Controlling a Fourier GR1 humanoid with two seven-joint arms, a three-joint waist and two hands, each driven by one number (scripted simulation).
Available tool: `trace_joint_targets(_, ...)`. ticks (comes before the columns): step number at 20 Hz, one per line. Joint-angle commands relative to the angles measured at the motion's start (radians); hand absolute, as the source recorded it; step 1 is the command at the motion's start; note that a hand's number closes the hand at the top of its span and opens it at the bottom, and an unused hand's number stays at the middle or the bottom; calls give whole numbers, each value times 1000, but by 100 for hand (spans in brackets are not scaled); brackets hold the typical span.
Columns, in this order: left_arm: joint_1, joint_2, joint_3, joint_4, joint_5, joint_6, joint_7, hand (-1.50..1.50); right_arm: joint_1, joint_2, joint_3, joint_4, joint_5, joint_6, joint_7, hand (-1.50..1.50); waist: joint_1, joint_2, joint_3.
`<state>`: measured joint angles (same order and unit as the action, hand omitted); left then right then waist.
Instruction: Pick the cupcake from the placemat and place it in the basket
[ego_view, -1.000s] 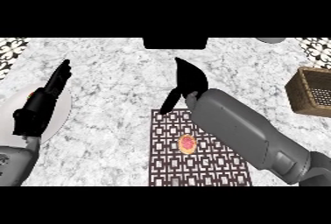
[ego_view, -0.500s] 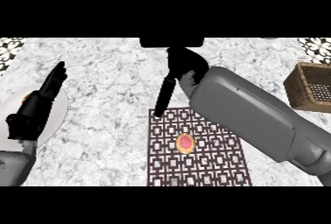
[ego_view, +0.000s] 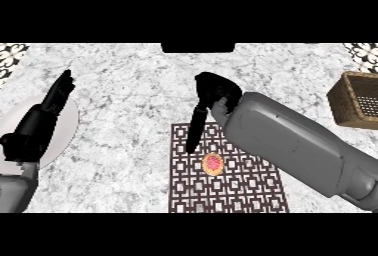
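One pink-topped round cupcake (ego_view: 212, 162) mid dark patterned placemat (ego_view: 244, 192) | right hand (ego_view: 214, 91), fingers straight, empty, over placemat's far-left edge | step likely: reach; next: descend, curl round cupcake | brown woven basket (ego_view: 358, 100) beyond placemat, rightward

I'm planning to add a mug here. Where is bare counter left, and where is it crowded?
Bare marble counter lies between the plate and the placemat, and between the right hand and the basket. Crowded: the placemat's far end, where the right hand hangs by the cupcake; the left hand covers the plate.
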<state>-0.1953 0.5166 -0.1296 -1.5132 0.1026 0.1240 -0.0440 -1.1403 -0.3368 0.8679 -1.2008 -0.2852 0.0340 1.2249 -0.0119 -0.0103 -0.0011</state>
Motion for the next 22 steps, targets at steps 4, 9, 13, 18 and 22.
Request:
trace_joint_targets(4, 18, -29, -9, -13, -22, 8, 0, 0, 79, -4, 53, -30, -8, 16, 199, -150, 4, 4, 0)
trace_joint_targets(9, 32, -18, 15, -11, -24, -11, -33, 0, 121, 13, 87, -52, 31, -44, 214, -150, 9, 4, 0)
trace_joint_targets(13, -15, -15, 26, -29, -23, -14, 46, 0, 175, -42, 94, -147, 54, -41, 219, -150, -6, 2, 0)
trace_joint_targets(18, -35, -37, 39, 34, -23, -38, -1, 0, 171, 52, 98, -70, 122, -64, 201, -150, 8, 9, 0)
trace_joint_targets(22, -36, -27, 48, 28, -39, -49, -12, 0, 229, 47, 114, -64, 189, -102, 165, -150, 8, 9, 0)
